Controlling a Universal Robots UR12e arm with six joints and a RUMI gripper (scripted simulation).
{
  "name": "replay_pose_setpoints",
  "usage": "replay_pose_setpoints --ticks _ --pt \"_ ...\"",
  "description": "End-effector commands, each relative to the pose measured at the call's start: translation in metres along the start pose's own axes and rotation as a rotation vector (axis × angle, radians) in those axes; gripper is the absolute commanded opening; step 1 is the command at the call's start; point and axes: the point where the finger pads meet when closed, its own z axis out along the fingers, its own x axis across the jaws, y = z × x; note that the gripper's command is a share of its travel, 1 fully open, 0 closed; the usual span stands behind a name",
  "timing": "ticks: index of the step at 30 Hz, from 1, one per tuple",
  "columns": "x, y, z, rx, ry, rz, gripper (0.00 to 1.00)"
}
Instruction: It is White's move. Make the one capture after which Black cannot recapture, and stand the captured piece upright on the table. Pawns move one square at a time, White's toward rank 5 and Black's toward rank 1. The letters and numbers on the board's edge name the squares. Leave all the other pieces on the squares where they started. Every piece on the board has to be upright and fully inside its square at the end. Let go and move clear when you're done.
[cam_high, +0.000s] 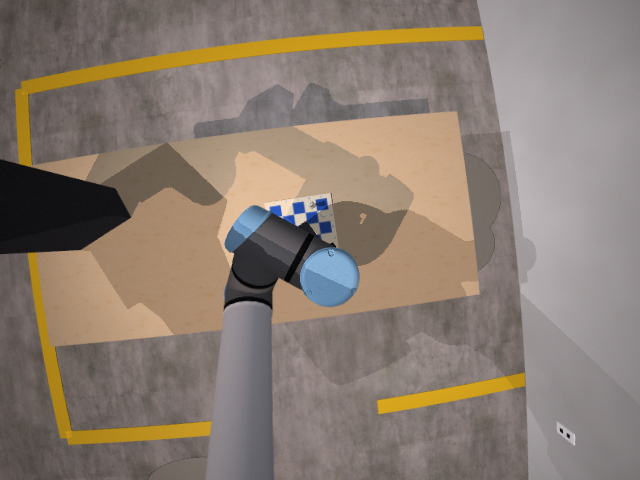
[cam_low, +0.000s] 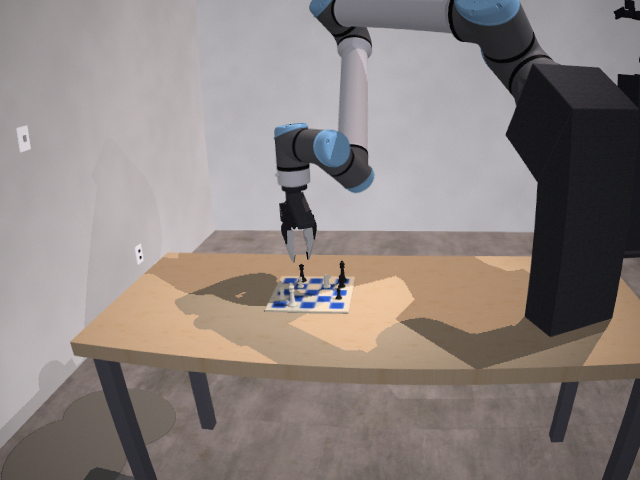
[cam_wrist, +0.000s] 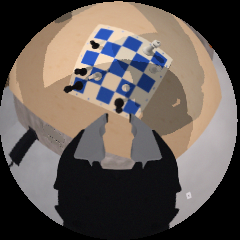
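Board (cam_low: 330, 305): blue and cream checks, pale border. Pieces black (cam_low: 341, 272) and white (cam_low: 292, 297). Surface (cam_low: 155, 330) light wood tan. Arm (cam_low: 354, 98) grey, blue joint caps. Tool (cam_low: 300, 252) black, grey fingers. Floor tape (cam_high: 258, 49) yellow.

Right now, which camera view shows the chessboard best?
The wrist view: the whole chessboard shows there from above, nothing covering it, beyond the tool. In the top view the arm hides most of the chessboard. The exterior view shows the chessboard whole but small and at a low angle.
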Motion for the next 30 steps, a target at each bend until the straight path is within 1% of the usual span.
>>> replay_pose_setpoints --ticks 1,18,25,27,30 --pt "0.0 0.0 -0.001 0.0 0.001 0.0 0.25" --pt "0.0 0.0 0.0 0.0 0.001 0.0 0.25" --pt "0.0 0.0 0.009 0.0 0.001 0.0 0.25" --pt "0.0 0.0 0.009 0.0 0.001 0.0 0.25" --pt "0.0 0.0 0.016 0.0 0.001 0.0 0.25"
